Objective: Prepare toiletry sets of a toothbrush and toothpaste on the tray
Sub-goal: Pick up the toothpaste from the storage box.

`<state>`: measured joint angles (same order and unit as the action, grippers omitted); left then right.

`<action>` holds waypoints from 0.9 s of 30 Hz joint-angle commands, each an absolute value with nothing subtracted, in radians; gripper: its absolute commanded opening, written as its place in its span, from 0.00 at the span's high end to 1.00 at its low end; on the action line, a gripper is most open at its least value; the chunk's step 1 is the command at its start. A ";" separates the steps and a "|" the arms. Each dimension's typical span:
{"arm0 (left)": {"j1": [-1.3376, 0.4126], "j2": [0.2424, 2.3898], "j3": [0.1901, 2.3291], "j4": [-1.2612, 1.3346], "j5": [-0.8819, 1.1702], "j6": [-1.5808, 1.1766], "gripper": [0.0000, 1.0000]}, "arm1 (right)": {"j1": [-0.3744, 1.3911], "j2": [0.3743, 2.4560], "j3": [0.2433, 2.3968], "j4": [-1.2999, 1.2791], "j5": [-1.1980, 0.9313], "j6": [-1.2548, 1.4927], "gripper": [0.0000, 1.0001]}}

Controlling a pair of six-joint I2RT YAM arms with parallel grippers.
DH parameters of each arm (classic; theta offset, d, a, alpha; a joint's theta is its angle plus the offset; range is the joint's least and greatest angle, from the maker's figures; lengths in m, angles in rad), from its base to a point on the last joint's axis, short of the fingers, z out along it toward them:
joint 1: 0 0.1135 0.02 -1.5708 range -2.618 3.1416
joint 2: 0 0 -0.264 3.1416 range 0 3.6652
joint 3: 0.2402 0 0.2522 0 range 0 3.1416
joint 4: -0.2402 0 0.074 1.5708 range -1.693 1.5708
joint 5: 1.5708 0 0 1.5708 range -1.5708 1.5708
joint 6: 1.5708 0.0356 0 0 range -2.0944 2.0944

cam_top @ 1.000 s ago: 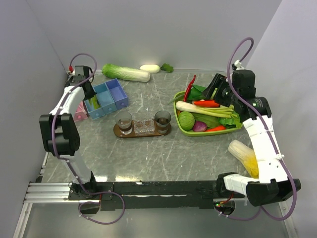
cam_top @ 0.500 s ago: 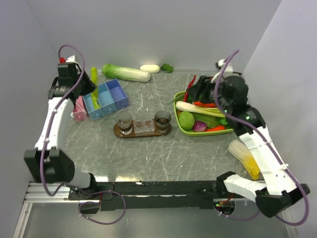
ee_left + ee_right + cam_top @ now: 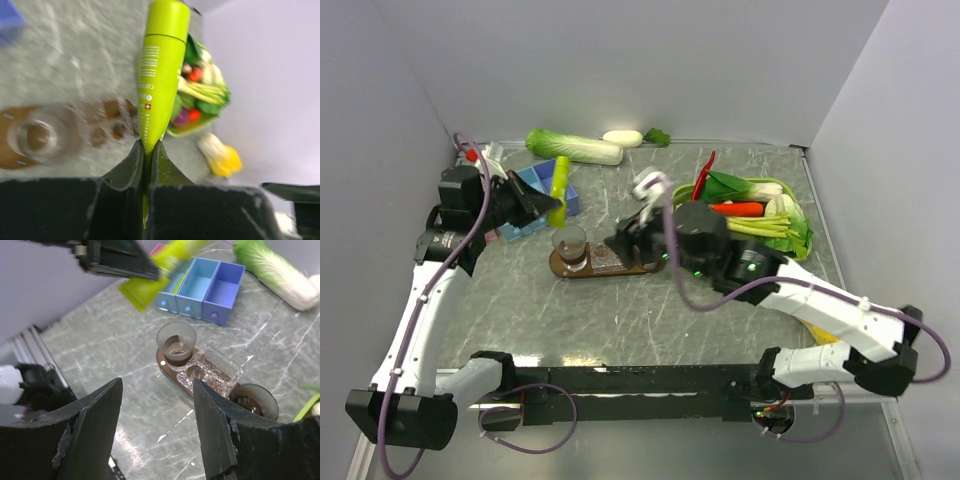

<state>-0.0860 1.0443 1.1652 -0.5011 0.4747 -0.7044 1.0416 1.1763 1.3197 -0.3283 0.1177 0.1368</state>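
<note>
My left gripper (image 3: 147,150) is clenched on the flat tail of a toothpaste (image 3: 160,75) tube. I hold it in the air at about eleven o'clock from the tray (image 3: 557,266), near the blue box (image 3: 210,287). My right gripper (image 3: 156,381) hangs over the tray, fingers spread, grasping nothing. A tumbler (image 3: 176,340) stands at the tray's nine o'clock end.

Lime-green toothpaste (image 3: 160,75), brown tray (image 3: 582,271)
</note>
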 commanded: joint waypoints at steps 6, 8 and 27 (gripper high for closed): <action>-0.167 0.968 1.052 -0.331 0.634 -1.087 0.99 | 1.319 1.413 1.491 -0.321 0.549 -0.220 0.31; -0.187 0.971 1.040 -0.331 0.637 -1.126 0.99 | 1.350 1.465 1.497 -0.298 0.615 -0.262 0.30; -0.230 0.936 0.950 -0.264 0.620 -1.278 0.99 | 1.373 1.669 1.496 -0.005 0.861 -0.590 0.36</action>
<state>-0.2222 0.9573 0.9424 -0.3195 0.6048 -1.2312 1.3651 1.6390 1.4586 -0.1081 0.7940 -0.4988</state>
